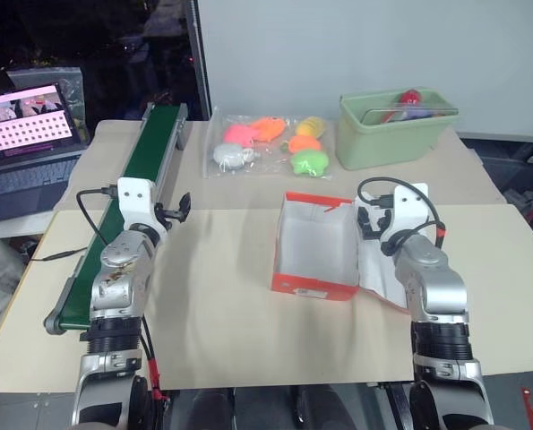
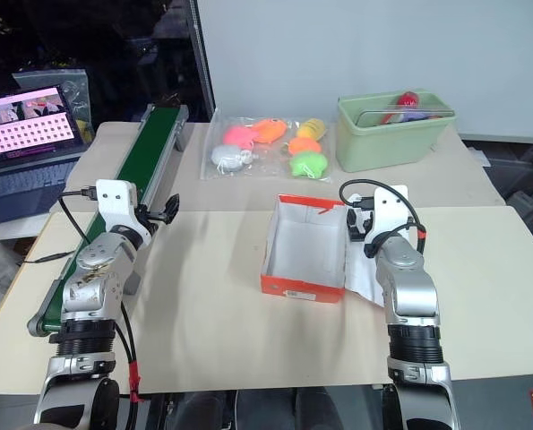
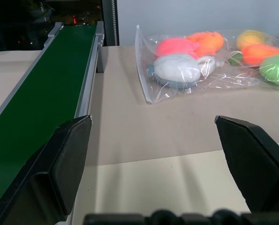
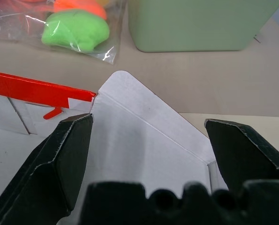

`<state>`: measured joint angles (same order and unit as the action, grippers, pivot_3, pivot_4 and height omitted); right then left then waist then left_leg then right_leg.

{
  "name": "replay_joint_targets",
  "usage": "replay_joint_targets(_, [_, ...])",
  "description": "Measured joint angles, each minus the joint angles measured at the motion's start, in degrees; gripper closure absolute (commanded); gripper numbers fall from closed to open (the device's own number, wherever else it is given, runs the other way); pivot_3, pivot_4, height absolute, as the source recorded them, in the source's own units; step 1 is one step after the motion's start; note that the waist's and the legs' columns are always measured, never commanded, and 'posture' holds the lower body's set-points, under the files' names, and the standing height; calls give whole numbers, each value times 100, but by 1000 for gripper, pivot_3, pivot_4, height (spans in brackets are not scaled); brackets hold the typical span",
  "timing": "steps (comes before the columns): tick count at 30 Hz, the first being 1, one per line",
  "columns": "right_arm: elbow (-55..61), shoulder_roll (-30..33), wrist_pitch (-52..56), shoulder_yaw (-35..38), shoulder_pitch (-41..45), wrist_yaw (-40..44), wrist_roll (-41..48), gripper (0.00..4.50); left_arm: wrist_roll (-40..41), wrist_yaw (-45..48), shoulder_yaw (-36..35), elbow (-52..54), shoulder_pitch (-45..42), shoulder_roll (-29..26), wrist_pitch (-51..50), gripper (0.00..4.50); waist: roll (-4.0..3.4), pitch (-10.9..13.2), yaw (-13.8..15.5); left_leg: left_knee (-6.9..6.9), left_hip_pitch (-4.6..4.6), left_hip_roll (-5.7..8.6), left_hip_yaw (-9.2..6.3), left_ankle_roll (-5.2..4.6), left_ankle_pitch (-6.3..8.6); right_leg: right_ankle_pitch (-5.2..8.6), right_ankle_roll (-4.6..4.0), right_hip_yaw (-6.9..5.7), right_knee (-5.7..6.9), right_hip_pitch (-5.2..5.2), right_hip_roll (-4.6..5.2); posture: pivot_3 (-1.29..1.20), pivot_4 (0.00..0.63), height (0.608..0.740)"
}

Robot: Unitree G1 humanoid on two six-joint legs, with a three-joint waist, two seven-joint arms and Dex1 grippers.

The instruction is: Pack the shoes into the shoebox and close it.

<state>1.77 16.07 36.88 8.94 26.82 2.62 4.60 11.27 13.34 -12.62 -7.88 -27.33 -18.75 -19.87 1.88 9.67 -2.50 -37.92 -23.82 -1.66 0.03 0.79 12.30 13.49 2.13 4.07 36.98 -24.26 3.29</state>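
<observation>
Both jaws wide apart, right jaws over shoebox [image 1: 315, 246] lid flap

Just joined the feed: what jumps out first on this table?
The red-orange shoebox sits open and empty mid-table, its lid slanting under the open right gripper. Behind it lie bright soft toys in clear plastic and a pale green bin; a green conveyor runs along the left.
</observation>
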Motion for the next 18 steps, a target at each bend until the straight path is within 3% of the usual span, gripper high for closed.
replay_joint_targets(4, [3,-6,0,-93,90,255,101,43,-45,71,58,12,71,-48,59,0,0,0,-18,0,0,0,2,0,0,0,0,2,0,-2,0,0,150,729])
replay_joint_targets(7, [551,20,18,-555,176,1226,595,43,-35,159,38,27,196,-158,112,0,0,0,-66,1,1,-13,-1,0,1,0,-1,1,1,-4,-13,0,150,729])
replay_joint_targets(12, [1950,291,503,-1383,-272,2944,1899,43,173,543,-431,318,849,-833,122,0,1,0,-83,9,-1,-14,-13,0,1,1,-2,-12,3,-1,-7,0,150,729])
replay_joint_targets(18, [2027,706,638,-1761,-415,3705,2172,43,280,897,-1121,553,1845,-1514,126,0,4,0,-34,0,19,-12,0,0,0,3,-5,-10,2,8,-2,0,150,729])
